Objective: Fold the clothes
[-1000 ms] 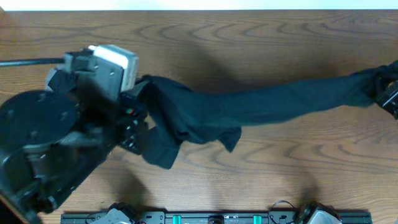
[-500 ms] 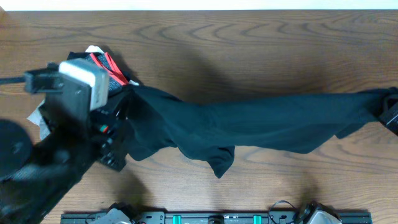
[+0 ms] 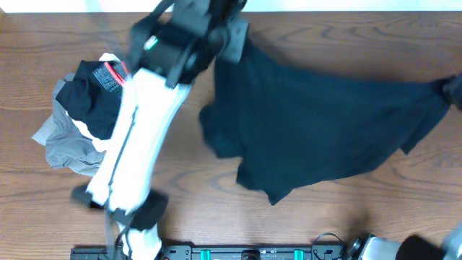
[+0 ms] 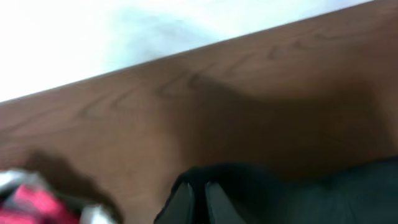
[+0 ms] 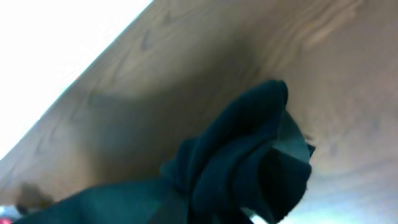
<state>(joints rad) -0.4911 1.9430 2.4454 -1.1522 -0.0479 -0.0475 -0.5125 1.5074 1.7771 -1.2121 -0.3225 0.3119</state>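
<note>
Where the garment lies (overhead): the dark navy cloth garment is spread between the two arms over the brown wood-grain table. One corner is up at the far centre, another is drawn out to the right edge, and the near hem sags unevenly.
Left gripper (overhead): the left gripper sits at the far-centre corner, on the end of the white and black left arm. Blur hides its jaws in this view.
Right gripper (overhead): the right gripper is barely in frame at the right edge, where the cloth narrows to a gathered point.
Neighbour (overhead): a pile of grey, black and red-labelled clothes lies just beside the left arm, apart from the garment.
Risk (overhead): the arm could brush the pile and drag a piece into the fold. The uneven hem could land creased if it is laid down as it hangs.
Jaws (left wrist): the fingers are nearly together, with dark cloth pinched between them. The view is soft, so I cannot tell how deep the bite goes.
Risk (left wrist): if only the edge is held, any added tension across the span could pull the corner free.
Jaws (right wrist): a thick wad of the garment fills the foreground and hides the fingers. Since the cloth gathers there, I judge them clamped on it.
Risk (right wrist): a bunched hold takes several layers, so this end may not open flat and could twist the fold line.
</note>
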